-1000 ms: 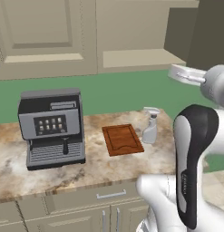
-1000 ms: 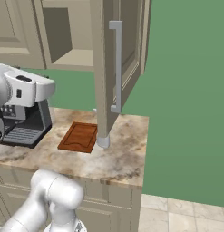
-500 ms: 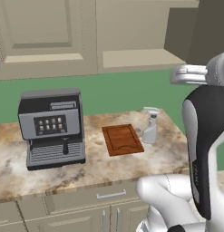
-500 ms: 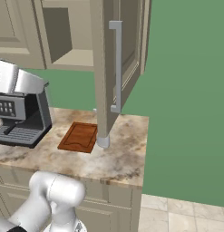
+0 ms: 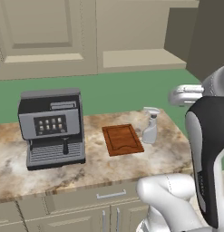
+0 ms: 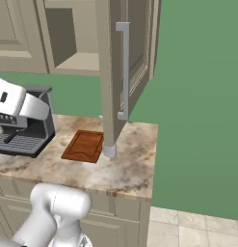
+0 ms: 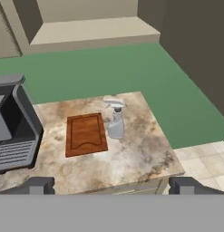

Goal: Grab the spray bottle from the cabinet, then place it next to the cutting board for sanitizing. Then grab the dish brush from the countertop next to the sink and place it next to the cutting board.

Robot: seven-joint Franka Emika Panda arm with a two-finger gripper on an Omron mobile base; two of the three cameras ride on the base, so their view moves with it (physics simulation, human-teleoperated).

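Bottle: I see the bottle [image 7: 115, 121] upright on the counter [image 7: 136, 158], just beside the board [image 7: 85, 133], on the side away from the coffee machine [image 5: 52, 127]. I judge the first half of the task done.
Brush: I can't find it or the sink from here. I reckon both lie further along the counter, so the base must drive.
Cabinet: open, its shelf [image 5: 136, 56] bare; the door [image 6: 125, 72] hangs out over the counter edge.
Risk, door: I'd worry about the arm or base clipping that open door on the way out. It hangs well above the bottle, and in the right base view it hides most of it.
Risk, bottle: tall and narrow, so I judge a brush from the arm would tip it onto the board.
Risk, search: with the brush unseen, I could drive the wrong way along the counter.
Gripper: the gripper [image 7: 111, 186] hangs well above the counter, fingers [image 7: 38, 185] spread as wide as they go, nothing between them, touching nothing.
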